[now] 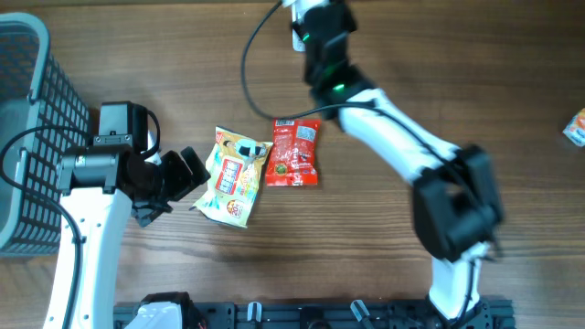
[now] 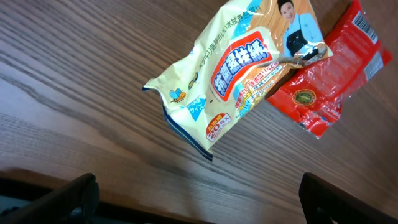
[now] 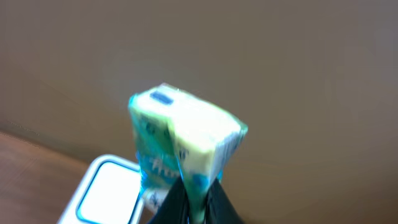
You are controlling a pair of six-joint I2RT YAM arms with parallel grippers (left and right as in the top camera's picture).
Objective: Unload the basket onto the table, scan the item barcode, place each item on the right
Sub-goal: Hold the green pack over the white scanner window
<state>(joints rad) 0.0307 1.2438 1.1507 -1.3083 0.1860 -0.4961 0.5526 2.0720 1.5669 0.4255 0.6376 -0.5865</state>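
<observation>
My right gripper (image 3: 198,196) is shut on the lower edge of a green and blue packet (image 3: 180,137), holding it upright over a white scanner (image 3: 106,193) with a blue-edged window. The packet is blurred and no barcode shows on it. In the overhead view the right arm (image 1: 393,128) reaches to the far table edge, and its fingers are cut off by the frame. My left gripper (image 1: 178,187) (image 2: 199,199) stands open and empty just left of a yellow snack packet (image 1: 235,175) (image 2: 242,68).
A red packet (image 1: 296,152) (image 2: 329,74) lies partly under the yellow one's right edge, a barcode (image 2: 364,28) on its far end. A grey wire basket (image 1: 27,137) stands at the left edge. A small orange item (image 1: 576,126) lies at the far right.
</observation>
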